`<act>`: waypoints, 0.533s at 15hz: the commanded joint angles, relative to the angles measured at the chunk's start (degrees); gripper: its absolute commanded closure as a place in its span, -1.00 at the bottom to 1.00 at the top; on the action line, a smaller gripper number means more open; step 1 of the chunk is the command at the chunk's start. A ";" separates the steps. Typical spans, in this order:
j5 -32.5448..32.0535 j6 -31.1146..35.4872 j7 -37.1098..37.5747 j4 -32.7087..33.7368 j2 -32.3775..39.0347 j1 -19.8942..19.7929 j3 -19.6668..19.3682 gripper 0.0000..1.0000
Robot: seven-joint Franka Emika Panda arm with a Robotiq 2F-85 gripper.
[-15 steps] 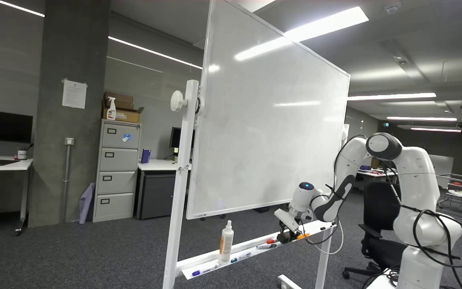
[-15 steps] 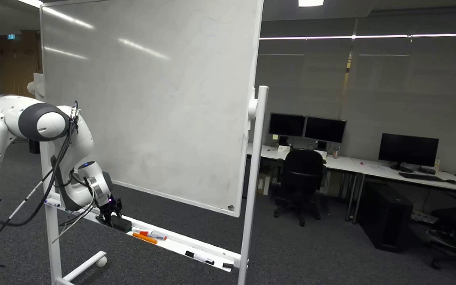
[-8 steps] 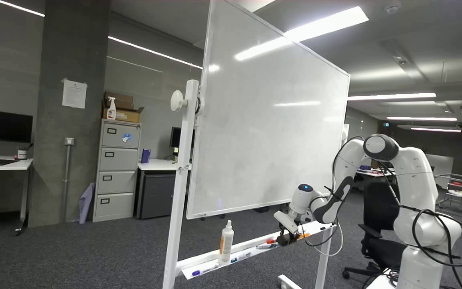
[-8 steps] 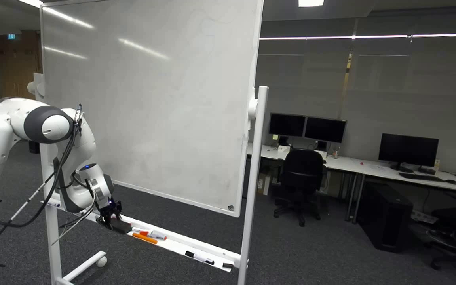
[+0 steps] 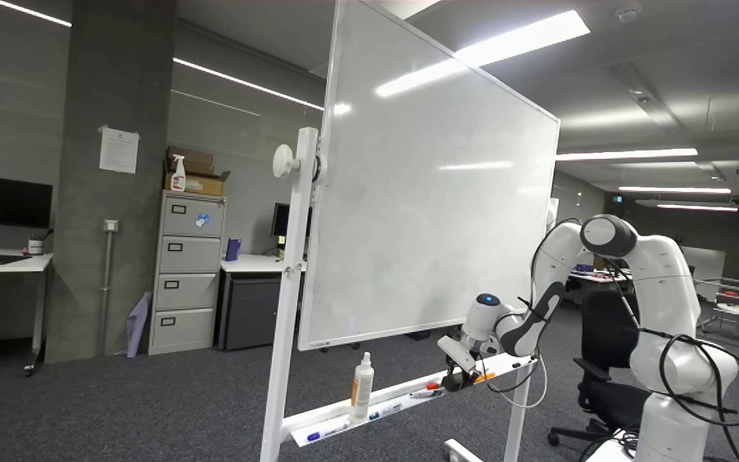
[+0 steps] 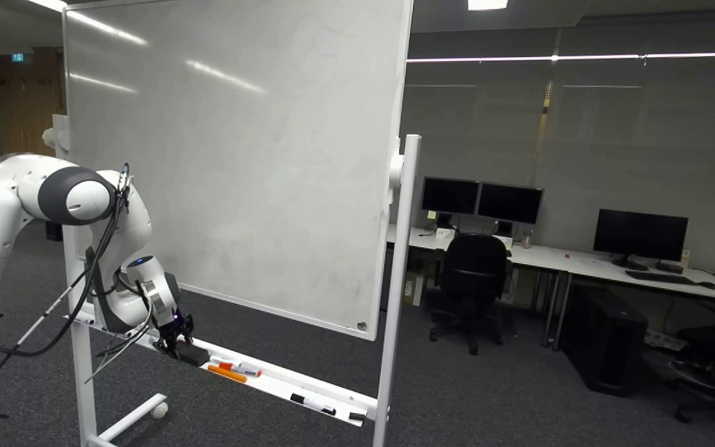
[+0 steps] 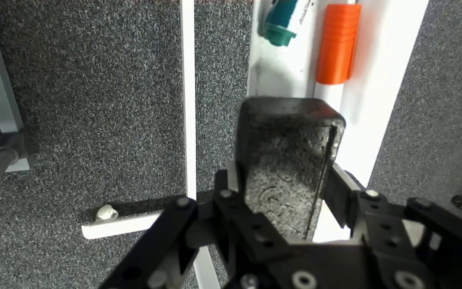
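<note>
"Open-plan office: grey carpet [image 6: 239,422], below the pincer [image 7: 289,188]; black swivel chair [image 6: 475,270], well away from it. Item, wheeled whiteboard [image 6: 239,174], panel above it; white pen tray [image 6: 274,385], beneath it."

"On the tray?"

"Red-orange-capped marker [image 7: 337,44] and teal-capped marker [image 7: 283,18], just beyond the pincer; spray bottle [image 5: 362,388], upright, well apart from it."

"And the pincer?"

"Jaws parted by their load's width, clenched on one black whiteboard eraser [image 7: 287,160]. Eraser: between the jaws, over the tray; whether eraser and tray touch cannot be told."

Office: desks [image 6: 544,256] and monitors [image 6: 511,203]
</note>
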 commanded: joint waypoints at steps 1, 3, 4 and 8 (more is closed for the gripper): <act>-0.08 0.71 0.00 1.36 1.14 0.85 -0.68 0.11; 0.04 0.65 0.00 1.58 1.29 0.90 -0.70 -0.64; 0.08 0.69 0.00 1.64 1.36 0.83 -0.65 -0.75; 0.11 0.69 0.00 1.55 1.24 0.92 -0.63 -1.00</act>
